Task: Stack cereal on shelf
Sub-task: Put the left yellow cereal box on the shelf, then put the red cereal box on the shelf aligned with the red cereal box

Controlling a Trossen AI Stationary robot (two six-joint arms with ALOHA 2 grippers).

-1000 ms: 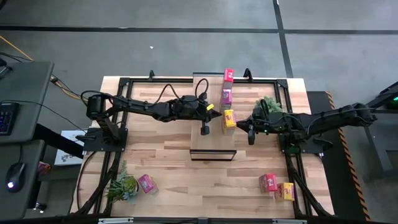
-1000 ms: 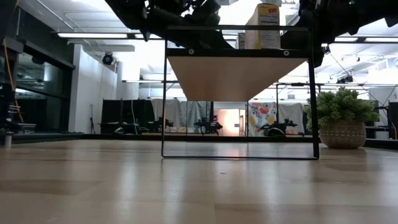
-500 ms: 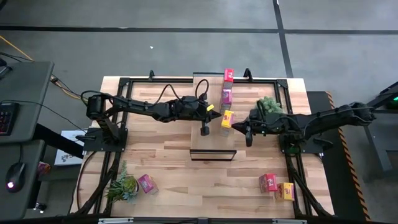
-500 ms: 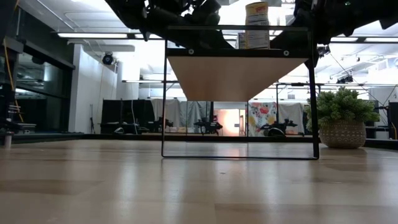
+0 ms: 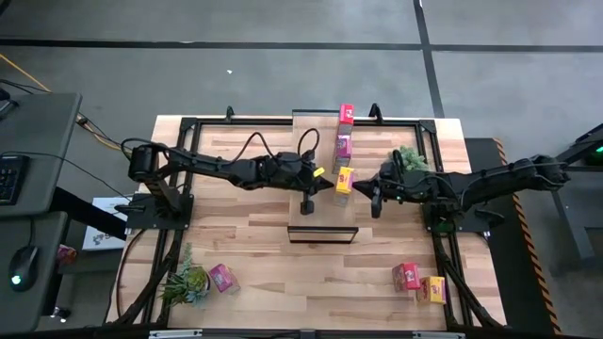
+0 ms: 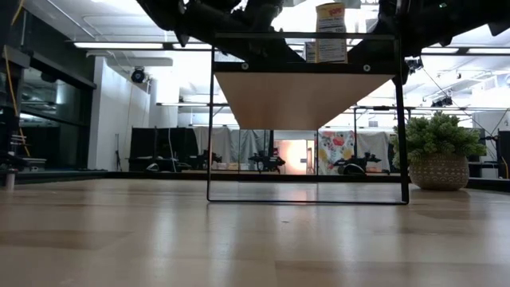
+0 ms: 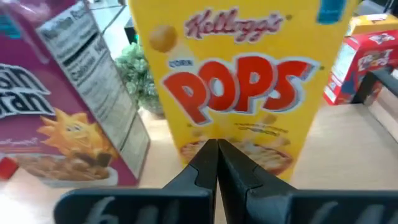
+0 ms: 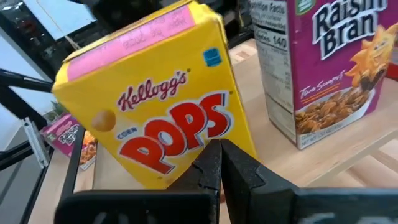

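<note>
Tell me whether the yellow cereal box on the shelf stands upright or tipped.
Upright: the yellow cereal box stands vertical on the shelf in the low view.

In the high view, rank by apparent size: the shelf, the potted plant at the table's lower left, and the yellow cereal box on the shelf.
1. shelf
2. potted plant
3. yellow cereal box; it stands higher, nearer the camera, so its real size may be smaller still.

the yellow cereal box (image 7: 239,93) is cut off at twelve o'clock in the left wrist view. the low view crops both arms there too. the magenta box (image 8: 323,68) runs off at nine o'clock.
</note>
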